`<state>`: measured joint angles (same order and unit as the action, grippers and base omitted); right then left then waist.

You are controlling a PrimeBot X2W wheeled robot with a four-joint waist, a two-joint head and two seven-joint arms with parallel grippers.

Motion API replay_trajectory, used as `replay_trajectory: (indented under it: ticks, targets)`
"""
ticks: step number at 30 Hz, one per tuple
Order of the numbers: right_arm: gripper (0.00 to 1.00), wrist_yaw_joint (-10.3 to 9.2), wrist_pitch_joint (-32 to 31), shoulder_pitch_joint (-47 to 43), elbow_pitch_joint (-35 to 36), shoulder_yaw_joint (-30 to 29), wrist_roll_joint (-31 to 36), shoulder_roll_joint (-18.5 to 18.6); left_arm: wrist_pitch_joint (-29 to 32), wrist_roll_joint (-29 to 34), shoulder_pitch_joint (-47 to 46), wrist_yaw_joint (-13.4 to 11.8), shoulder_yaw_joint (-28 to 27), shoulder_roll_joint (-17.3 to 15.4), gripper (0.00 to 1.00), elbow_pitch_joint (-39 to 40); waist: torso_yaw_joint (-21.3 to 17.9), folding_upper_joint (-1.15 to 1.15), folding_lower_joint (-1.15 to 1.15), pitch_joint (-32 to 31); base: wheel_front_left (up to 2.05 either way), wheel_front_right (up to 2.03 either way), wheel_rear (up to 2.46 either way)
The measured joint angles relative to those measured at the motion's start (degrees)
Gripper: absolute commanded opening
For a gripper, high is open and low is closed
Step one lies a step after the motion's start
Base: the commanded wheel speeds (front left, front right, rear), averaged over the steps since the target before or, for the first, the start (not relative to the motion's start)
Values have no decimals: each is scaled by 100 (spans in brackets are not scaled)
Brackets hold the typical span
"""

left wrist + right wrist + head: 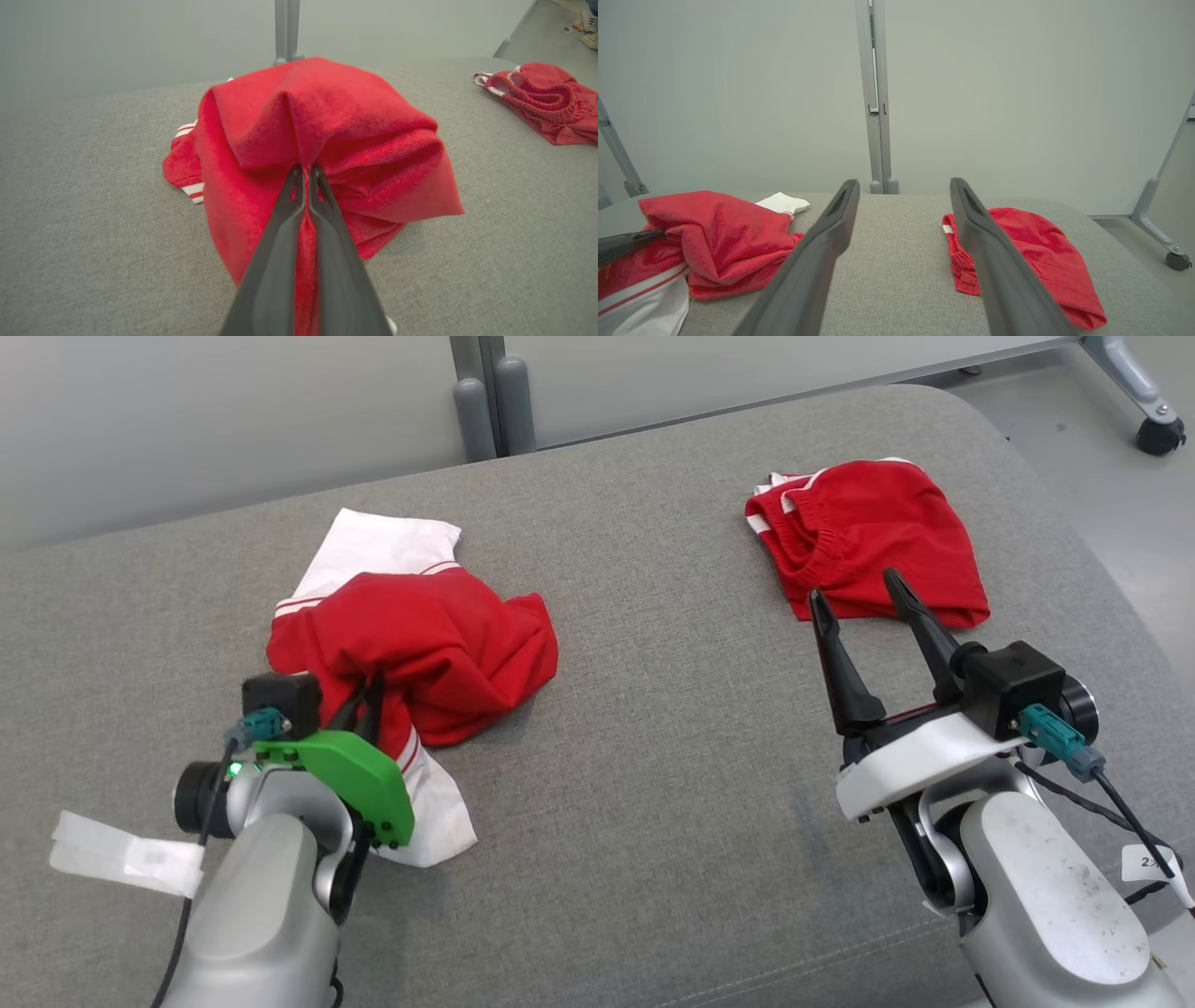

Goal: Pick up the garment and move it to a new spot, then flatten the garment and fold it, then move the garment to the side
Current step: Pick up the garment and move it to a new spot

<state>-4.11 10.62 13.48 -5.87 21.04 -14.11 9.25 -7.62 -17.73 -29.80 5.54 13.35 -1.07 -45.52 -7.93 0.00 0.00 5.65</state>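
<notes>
My left gripper [362, 702] is clamped shut on a fold of the red-and-white jersey [439, 644], with red cloth bunched up and over my fingertips in the left wrist view. The jersey sits crumpled on the left half of the grey cushioned surface [653, 775]. It lies straight ahead of that gripper, one white part poking out at the far side and another trailing back under my wrist. Its long axis seems to run away from me rather than across. My right gripper [856, 588] hangs with its jaws spread wide and nothing between them, well apart from the jersey. It is much closer to the red shorts [896, 523] lying on the right. I judge the lift to a new spot belongs to my left arm.
</notes>
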Motion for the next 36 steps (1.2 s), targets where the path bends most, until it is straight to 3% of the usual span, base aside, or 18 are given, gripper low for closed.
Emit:
replay_trajectory:
  ticks: [19, 21, 22, 23, 36]
  targets:
    - [100, 0, 1, -269, -101, 12, -56, 16, -403, -689, 825, -57, 1619, -53, 0, 561, 162, 0, 0, -230, 0, 0, 0]
    - [100, 0, 1, -313, -103, 11, -57, 15, -403, -717, 949, -64, 1812, -66, 38, 579, 180, 0, 0, -261, 0, 0, 0]
    - [100, 0, 1, -339, -108, 14, -58, 14, -402, -747, 1018, -105, 1870, -67, 81, 595, 190, 0, 0, -276, 0, 0, 0]
    - [100, 0, 1, -352, -113, 24, -58, 14, -403, -771, 1085, -136, 1913, -67, 100, 611, 197, 0, 0, -289, 0, 0, 0]
    - [100, -52, 29, -488, -145, -73, -71, 20, -563, -1004, 1235, -582, 2199, -93, 100, 1221, 364, 0, 0, -494, 0, 0, 0]
